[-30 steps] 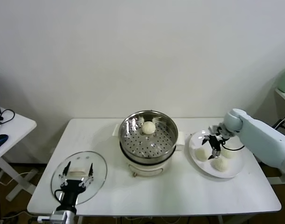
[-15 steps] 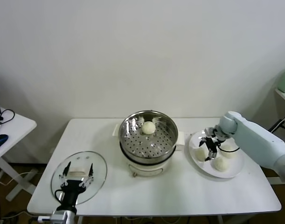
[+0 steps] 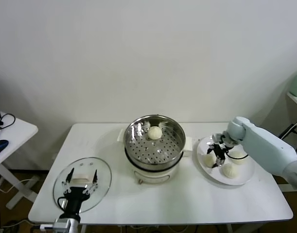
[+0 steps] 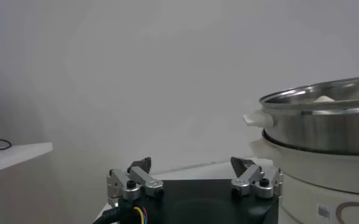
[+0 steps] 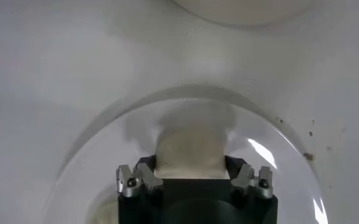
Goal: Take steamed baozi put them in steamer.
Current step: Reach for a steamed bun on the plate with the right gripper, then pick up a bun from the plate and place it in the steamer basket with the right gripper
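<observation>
White tabletop carries your items. Steel steamer, well left of your right fingers, holds one baozi. Plate beneath them; they pinch a bun, two more buns beside. Left gripper fingers wide over glass lid.

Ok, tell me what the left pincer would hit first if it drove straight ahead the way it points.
Probably nothing nearby: the left pincer, open, faces the bare wall. The steamer sits off to one side of that line, though depth is hard to judge.
</observation>
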{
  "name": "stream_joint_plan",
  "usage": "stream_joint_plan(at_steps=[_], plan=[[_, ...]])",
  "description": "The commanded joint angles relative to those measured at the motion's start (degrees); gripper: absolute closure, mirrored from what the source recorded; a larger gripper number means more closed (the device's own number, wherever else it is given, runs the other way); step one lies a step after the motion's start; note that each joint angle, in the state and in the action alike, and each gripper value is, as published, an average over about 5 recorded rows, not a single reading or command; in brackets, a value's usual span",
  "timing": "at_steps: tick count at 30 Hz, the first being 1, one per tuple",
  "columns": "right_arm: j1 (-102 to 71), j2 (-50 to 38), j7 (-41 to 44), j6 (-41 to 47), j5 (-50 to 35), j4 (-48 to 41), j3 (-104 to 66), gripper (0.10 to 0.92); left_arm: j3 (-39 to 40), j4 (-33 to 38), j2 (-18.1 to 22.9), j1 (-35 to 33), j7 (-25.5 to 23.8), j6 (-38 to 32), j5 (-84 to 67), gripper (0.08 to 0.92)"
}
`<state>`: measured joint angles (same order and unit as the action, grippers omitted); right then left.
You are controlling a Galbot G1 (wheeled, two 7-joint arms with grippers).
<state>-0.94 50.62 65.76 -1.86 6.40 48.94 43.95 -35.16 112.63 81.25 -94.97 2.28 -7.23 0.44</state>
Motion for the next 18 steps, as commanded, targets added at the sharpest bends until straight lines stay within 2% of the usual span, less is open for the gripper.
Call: stream_joint_plan(at_steps=[1, 11, 18], plan=[[-0.1, 0.1, -0.1, 0.0, 0.1, -0.1, -0.1, 0.305, 0.0, 0.0, 0.0, 0.0, 0.0, 0.0, 0.0, 0.177], [3.7, -1.6, -0.6, 1.7, -6.5, 2.2, 2.3, 0.335, -0.2, 0.2, 0.1, -0.1, 0.0, 0.0, -0.1, 0.177], [15.2, -3.1, -0.3, 4.2, -16.6, 4.3, 8.9, 0.338, 0.1, 0.7, 0.1, -0.1, 0.0, 0.0, -0.1, 0.177]])
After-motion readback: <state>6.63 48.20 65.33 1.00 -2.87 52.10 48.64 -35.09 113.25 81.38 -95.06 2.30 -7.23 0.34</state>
